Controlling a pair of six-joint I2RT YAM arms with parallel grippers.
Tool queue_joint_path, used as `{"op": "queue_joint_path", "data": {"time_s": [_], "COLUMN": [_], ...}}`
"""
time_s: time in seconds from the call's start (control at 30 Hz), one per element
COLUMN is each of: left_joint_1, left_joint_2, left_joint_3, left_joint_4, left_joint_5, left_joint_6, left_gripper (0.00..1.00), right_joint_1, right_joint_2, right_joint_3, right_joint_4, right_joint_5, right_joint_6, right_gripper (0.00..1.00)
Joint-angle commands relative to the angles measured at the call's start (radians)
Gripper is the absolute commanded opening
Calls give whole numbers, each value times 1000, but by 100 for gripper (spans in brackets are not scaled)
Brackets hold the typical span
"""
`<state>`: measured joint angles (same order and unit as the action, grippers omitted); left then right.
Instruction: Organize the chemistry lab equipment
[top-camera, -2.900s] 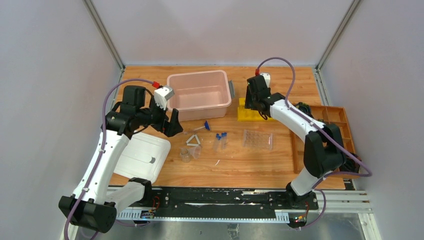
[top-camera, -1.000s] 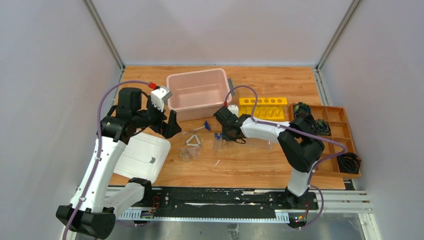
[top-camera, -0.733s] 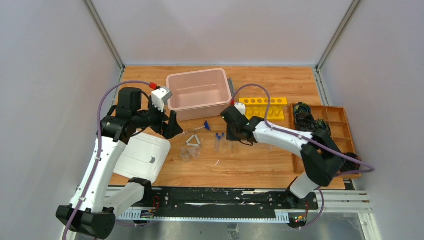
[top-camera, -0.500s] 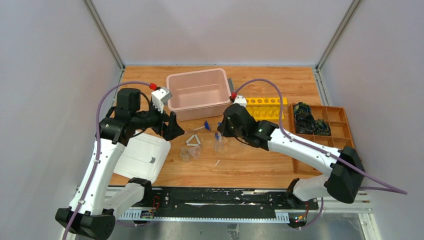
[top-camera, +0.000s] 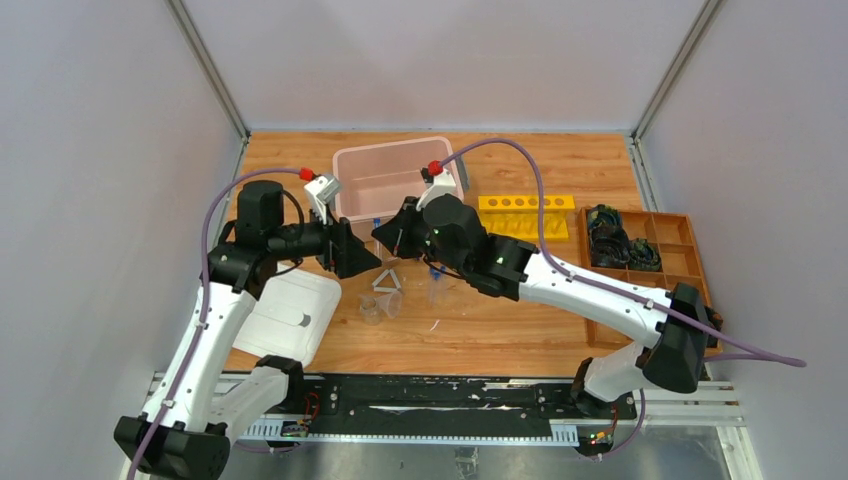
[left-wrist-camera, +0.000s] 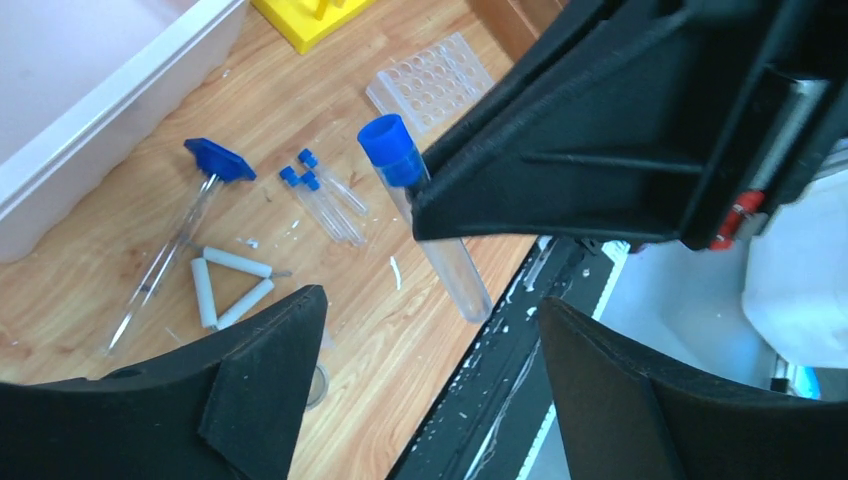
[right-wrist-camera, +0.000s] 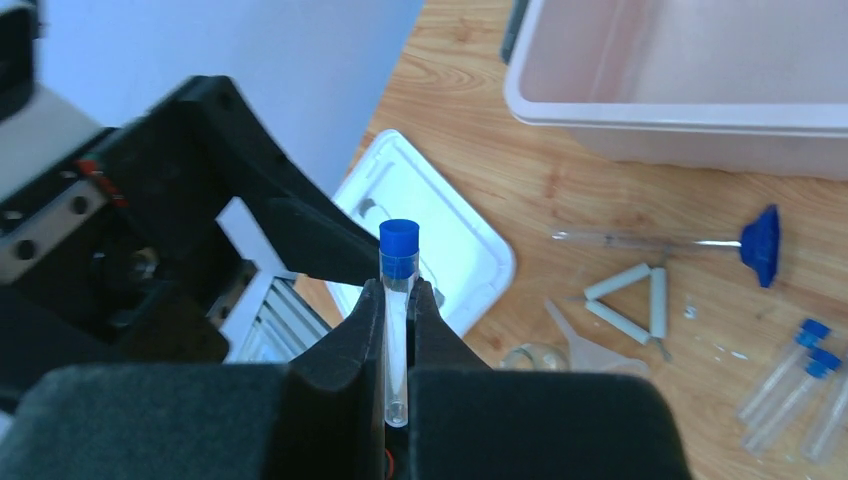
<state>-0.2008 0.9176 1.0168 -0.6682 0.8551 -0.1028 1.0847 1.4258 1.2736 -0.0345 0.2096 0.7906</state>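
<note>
My right gripper (right-wrist-camera: 399, 290) is shut on a clear blue-capped tube (right-wrist-camera: 398, 262), held in the air with its cap toward the pink bin. In the left wrist view that tube (left-wrist-camera: 425, 215) hangs between the tips of my left gripper (left-wrist-camera: 430, 305), whose fingers stand wide apart and touch nothing. Seen from above, the two grippers meet in front of the pink bin (top-camera: 390, 160). On the table lie more blue-capped tubes (left-wrist-camera: 325, 195), a white triangle (left-wrist-camera: 228, 285), a blue-tipped rod (left-wrist-camera: 165, 255), clear cups (top-camera: 378, 306) and a clear tube rack (left-wrist-camera: 430, 85).
A yellow rack (top-camera: 525, 215) lies right of the bin. A white lid (top-camera: 285, 315) rests at the near left. A wooden compartment tray (top-camera: 665, 270) with black coiled items sits at the right edge. The right arm stretches across the table's middle.
The right arm swung left from the yellow rack, came down at the loose tubes and lifted one toward the left gripper. The left gripper shifted right and its jaws narrowed slightly.
</note>
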Motion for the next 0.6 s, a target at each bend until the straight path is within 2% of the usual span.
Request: {"op": "queue_joint_path", "data": {"time_s": [0.0,0.23,0.4,0.47,0.53,0.57], "left_joint_1": [-6,-6,-6,-6,-6,-6], "left_joint_2": [14,13,16,17,22,25], "left_joint_3": [-18,-35,-31,-23,-7,2], "left_joint_4": [76,149,136,104,38,9], "left_joint_5": [47,88,81,68,58,55], "left_joint_6": [-69,-122,-99,-51,19,57], "left_gripper": [80,55,19,11,9,9], "right_joint_1": [34,48,50,49,32,13], "right_joint_2": [16,22,24,19,24,34], "right_joint_3": [54,69,67,63,89,119], "right_joint_4": [76,81,71,65,24,-31], "right_joint_5": [17,21,34,62,47,12], "right_joint_6": [14,9,5,4,6,10], "right_gripper": [0,0,1,16,36,43]}}
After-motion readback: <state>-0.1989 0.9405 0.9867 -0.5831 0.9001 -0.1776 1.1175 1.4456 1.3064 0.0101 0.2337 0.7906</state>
